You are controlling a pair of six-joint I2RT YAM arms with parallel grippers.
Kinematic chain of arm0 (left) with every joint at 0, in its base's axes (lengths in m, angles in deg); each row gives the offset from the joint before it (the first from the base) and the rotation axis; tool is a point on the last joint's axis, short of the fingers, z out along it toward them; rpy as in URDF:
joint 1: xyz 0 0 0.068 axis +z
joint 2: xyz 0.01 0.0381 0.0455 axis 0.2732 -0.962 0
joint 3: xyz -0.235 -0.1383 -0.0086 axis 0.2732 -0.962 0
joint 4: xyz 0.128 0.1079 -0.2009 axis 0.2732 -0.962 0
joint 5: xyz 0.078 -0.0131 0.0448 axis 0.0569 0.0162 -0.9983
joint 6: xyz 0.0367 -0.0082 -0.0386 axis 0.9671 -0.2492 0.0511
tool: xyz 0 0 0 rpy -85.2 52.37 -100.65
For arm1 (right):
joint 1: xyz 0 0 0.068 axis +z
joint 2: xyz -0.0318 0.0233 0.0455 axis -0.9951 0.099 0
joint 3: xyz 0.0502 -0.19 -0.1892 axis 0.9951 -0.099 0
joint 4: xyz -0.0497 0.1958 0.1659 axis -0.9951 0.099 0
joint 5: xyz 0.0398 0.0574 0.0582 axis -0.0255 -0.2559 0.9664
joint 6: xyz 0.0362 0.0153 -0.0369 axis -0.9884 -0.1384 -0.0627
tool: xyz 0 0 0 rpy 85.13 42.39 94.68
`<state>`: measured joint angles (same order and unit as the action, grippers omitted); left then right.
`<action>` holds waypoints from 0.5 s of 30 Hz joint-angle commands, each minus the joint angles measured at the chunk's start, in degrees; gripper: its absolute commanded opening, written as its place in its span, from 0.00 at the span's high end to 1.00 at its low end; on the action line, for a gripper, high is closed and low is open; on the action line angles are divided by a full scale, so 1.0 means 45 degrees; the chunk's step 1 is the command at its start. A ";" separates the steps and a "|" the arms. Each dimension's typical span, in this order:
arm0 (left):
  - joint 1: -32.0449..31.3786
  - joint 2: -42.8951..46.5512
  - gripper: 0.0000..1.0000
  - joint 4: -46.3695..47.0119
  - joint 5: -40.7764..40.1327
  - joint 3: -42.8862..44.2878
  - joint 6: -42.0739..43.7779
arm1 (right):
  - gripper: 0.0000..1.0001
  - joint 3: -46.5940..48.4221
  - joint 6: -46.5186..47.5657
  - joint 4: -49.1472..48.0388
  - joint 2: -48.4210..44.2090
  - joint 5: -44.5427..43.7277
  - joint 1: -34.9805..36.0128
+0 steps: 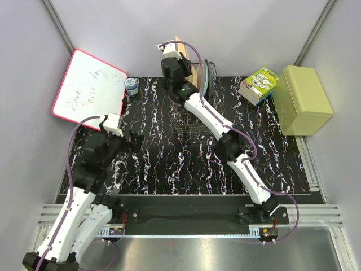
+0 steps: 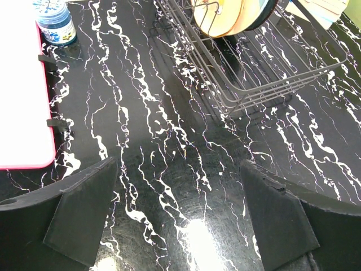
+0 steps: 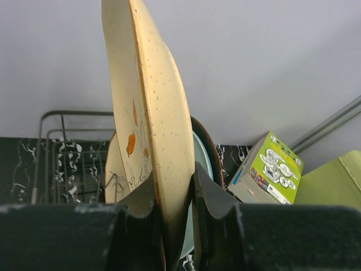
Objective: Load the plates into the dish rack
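Observation:
My right gripper (image 3: 174, 195) is shut on the rim of an orange-tan plate with a branch drawing (image 3: 155, 107) and holds it upright on edge over the far end of the dark wire dish rack (image 3: 62, 161). In the rack behind it stand another orange-tan plate (image 3: 115, 169), a light blue plate face (image 3: 204, 164) and a dark plate rim (image 3: 212, 148). From above, the right gripper (image 1: 177, 59) and the held plate (image 1: 190, 66) are over the rack (image 1: 192, 121). My left gripper (image 1: 133, 141) is open and empty above the table, left of the rack (image 2: 254, 73).
A red-framed whiteboard (image 1: 87, 93) lies at the back left with a small blue jar (image 1: 131, 85) beside it. A green-white carton (image 1: 259, 84) and a green box (image 1: 304, 99) stand at the back right. The black marbled mat (image 1: 169, 169) covers the table.

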<state>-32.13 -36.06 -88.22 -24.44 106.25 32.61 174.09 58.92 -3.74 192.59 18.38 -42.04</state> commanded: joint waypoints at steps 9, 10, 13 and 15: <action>0.0042 -0.0174 0.05 0.1055 -0.0064 -0.0285 -0.0244 | 1.00 0.0132 -0.2137 0.0480 -0.0064 0.1160 -0.0626; 0.0042 -0.0194 0.05 0.1074 -0.0045 -0.0285 -0.0264 | 1.00 0.0113 -0.2314 0.0636 -0.0064 0.1257 -0.0665; 0.0042 -0.0233 0.05 0.1094 -0.0044 -0.0324 -0.0245 | 1.00 0.0034 -0.2920 0.1339 0.0052 0.1355 -0.0685; 0.0061 -0.0272 0.05 0.1114 -0.0083 -0.0324 -0.0206 | 1.00 0.0034 -0.3212 0.1652 0.0131 0.1433 -0.0685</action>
<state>-32.13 -36.93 -86.60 -24.51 104.98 32.00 172.47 49.59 7.32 195.59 25.00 -44.79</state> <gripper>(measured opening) 0.951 0.220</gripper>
